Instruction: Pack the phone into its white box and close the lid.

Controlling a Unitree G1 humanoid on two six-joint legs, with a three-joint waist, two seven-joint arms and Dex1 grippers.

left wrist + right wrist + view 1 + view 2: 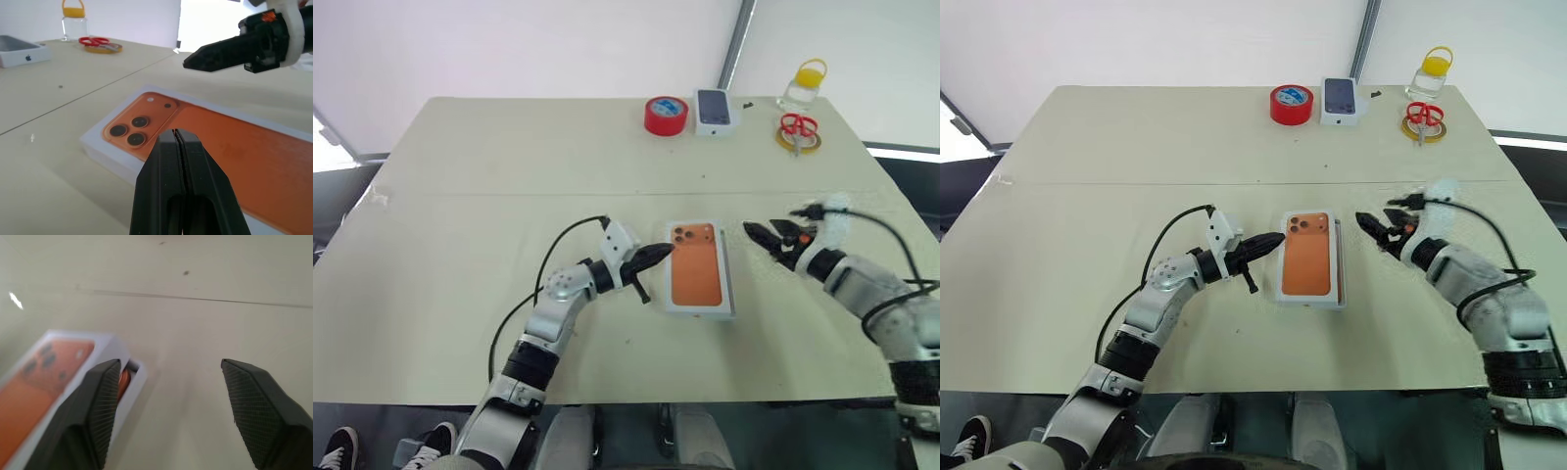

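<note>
Test set-up inside a white tent or booth: plain pale bench (pixel 509 196) against white fabric walls with a grey pole (pixel 736 44) at 12 o'clock; tape roll (pixel 666 115), boxed phone (pixel 716 111), scissors (pixel 797 125) and jar (pixel 803 86) along the far edge.

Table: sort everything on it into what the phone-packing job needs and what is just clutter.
For the job:
- phone, orange, back up, lying in the white box

Just lying about, at the far edge of the table:
- red tape roll
- sealed phone box
- red scissors on a yellow tape ring
- jar with a yellow lid
</note>
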